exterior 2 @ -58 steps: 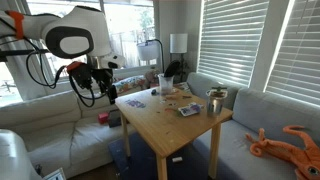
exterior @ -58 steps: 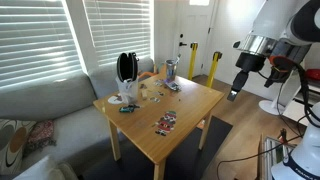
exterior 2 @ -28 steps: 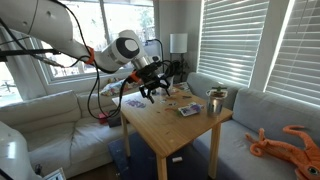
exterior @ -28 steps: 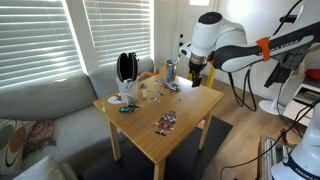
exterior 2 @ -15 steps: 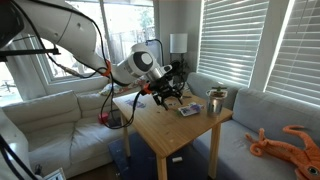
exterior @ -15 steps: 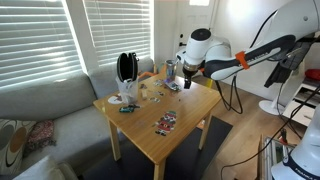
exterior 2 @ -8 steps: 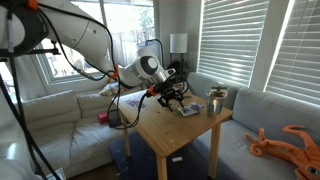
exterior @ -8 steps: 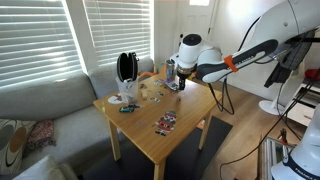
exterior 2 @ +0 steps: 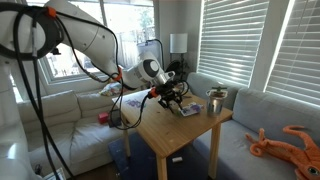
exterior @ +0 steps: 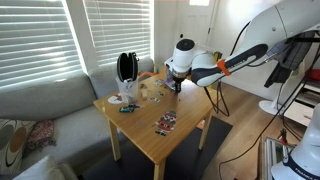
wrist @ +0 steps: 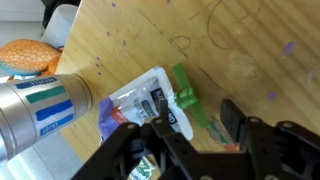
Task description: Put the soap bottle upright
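Observation:
My gripper (wrist: 195, 115) is closing and hangs low over the wooden table (exterior: 190, 115), near its far corner in exterior view 1 and over its middle in exterior view 2. In the wrist view its fingers (wrist: 232, 115) straddle the edge of a flat white packet (wrist: 145, 100) with a green clip (wrist: 185, 95). A tall silvery-grey cylinder (wrist: 40, 108) with teal labels stands just left of the gripper. I cannot make out the small greyish-blue soap bottle in any view; it is hidden or out of frame.
An orange object (wrist: 25, 55) lies beyond the cylinder. A colourful packet (exterior: 166, 122) lies near the table's front. A white mug (exterior: 128, 95) and a metal cup (exterior 2: 215, 100) stand near table corners. A sofa (exterior: 50, 110) borders the table.
The arm has swung in from beside the table and come down over the table next to the cylinder. The gripper has begun to close; nothing on the table has moved.

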Robot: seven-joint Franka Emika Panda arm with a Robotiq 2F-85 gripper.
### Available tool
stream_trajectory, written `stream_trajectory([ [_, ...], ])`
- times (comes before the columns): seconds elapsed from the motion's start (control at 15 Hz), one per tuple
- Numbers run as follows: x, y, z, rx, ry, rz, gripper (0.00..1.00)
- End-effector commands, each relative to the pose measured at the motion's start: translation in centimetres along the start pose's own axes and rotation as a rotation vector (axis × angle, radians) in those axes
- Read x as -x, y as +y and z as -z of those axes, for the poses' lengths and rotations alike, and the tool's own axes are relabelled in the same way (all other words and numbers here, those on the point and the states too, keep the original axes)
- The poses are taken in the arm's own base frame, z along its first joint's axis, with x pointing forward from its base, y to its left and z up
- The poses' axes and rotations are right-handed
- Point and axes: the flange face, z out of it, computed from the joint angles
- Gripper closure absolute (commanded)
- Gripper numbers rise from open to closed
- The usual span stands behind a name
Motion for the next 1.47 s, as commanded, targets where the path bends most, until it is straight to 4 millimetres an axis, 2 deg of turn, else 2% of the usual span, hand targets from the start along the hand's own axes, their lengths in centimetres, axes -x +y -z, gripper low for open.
stream_trajectory([
  [0.0, -1.0, 0.6, -0.4, 0.029, 0.024, 0.043, 0.73],
  [0.13, -1.2, 0.7, -0.7, 0.025, 0.027, 0.054, 0.89],
  [0.27, -1.2, 0.7, -1.2, 0.020, 0.027, 0.064, 0.99],
  [0.67, -1.2, 1.3, -1.1, 0.022, 0.035, 0.074, 1.00],
  [0.87, -1.0, 0.9, 2.9, 0.054, 0.057, 0.080, 1.00],
  [1.13, -0.3, -0.2, 10.4, 0.087, 0.121, 0.111, 1.00],
  [1.4, 3.0, -1.2, 17.6, 0.082, 0.083, 0.216, 1.00],
])
